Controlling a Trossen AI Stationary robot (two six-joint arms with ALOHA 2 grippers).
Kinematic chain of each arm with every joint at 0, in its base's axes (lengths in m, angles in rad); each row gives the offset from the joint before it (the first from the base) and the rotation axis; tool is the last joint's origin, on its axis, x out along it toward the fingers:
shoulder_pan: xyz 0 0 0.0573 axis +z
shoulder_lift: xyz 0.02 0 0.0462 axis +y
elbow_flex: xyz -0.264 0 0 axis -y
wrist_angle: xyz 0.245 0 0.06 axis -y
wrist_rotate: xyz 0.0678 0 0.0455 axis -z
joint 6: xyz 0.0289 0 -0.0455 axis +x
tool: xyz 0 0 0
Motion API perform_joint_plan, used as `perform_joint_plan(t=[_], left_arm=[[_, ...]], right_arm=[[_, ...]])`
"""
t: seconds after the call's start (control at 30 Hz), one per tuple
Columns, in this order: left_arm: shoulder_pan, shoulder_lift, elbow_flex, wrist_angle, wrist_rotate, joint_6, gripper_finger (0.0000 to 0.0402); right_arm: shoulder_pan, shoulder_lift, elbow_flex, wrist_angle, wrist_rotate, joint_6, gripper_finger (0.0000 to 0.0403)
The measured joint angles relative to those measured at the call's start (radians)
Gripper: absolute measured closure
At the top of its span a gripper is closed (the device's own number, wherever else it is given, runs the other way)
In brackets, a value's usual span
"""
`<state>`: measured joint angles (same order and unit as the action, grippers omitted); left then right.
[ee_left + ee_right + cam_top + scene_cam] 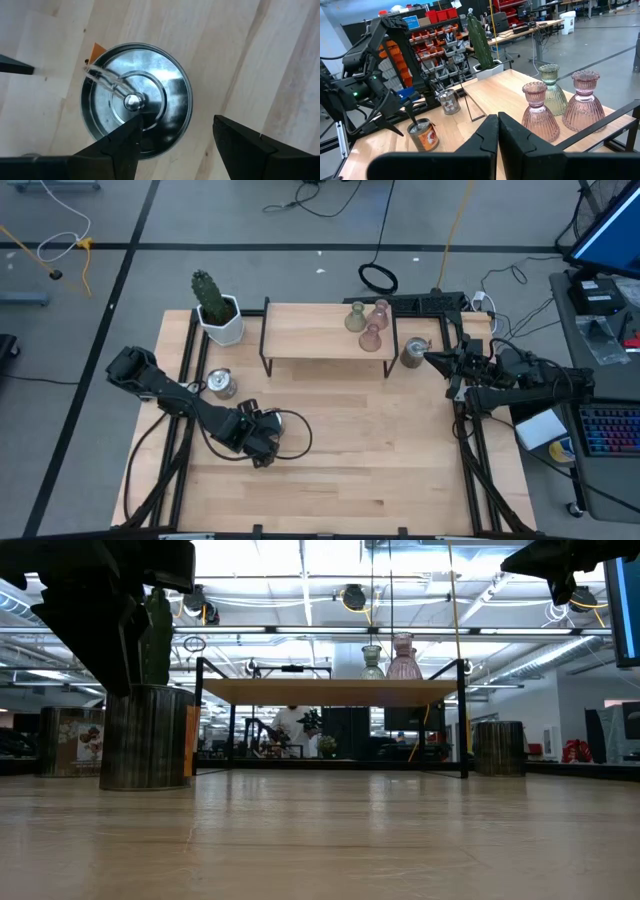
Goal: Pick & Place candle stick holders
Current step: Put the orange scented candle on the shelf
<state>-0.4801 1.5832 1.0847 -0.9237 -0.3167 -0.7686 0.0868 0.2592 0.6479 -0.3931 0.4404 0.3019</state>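
Left wrist view looks straight down into a silver tin can. It stands upright on bare table boards, with an orange tag (96,50) showing at its side. The left gripper (175,137) hangs above it with fingers spread wide and empty, but it is not centred. One finger (122,147) overlaps the can's rim and the other (245,145) is out over bare wood, so the can sits off to one side of the gap.

That offset is the main hazard, as I judge it. A straight descent would likely bring the overlapping finger down onto the rim or into the bowl. That could tip the can, or skid it across the boards, instead of straddling it. Even with a centred grip, the smooth shiny wall may slip between the pads.

From above, this gripper (262,442) is left of the table's middle, toward the near edge. A second silver can (220,385) stands near the left edge, just in front of the white cactus pot (222,320). A third silver can (415,352) stands beside the right end of the small raised shelf (300,330), which is at the far edge.

The olive-green holder (355,318) and two pink holders (381,310) crowd the shelf's right end. If the silver can goes there, a careless swing could knock one over.

The right gripper (435,360) waits just beside the third can with fingers pressed together, holding nothing.
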Motion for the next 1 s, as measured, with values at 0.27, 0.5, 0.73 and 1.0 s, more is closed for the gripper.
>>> perform_joint_plan(t=[0.27, 0.5, 0.73, 1.0], left_arm=[[0.004, 0.002, 0.000, -0.010, -0.022, 0.005, 0.0158], [-0.001, 0.029, 0.002, -0.010, -0.035, 0.010, 0.0178], [-0.005, 0.108, 0.007, -0.016, -0.099, 0.034, 0.0254], [-0.005, 0.126, 0.005, -0.003, -0.156, 0.026, 0.0309]], right_arm=[[0.000, 0.000, 0.000, 0.000, 0.000, 0.000, 0.0399], [0.000, 0.000, 0.000, -0.001, 0.000, 0.000, 0.0399], [0.000, 0.000, 0.000, -0.001, 0.000, 0.000, 0.0399], [0.000, 0.000, 0.000, -0.001, 0.002, 0.001, 0.0399]])
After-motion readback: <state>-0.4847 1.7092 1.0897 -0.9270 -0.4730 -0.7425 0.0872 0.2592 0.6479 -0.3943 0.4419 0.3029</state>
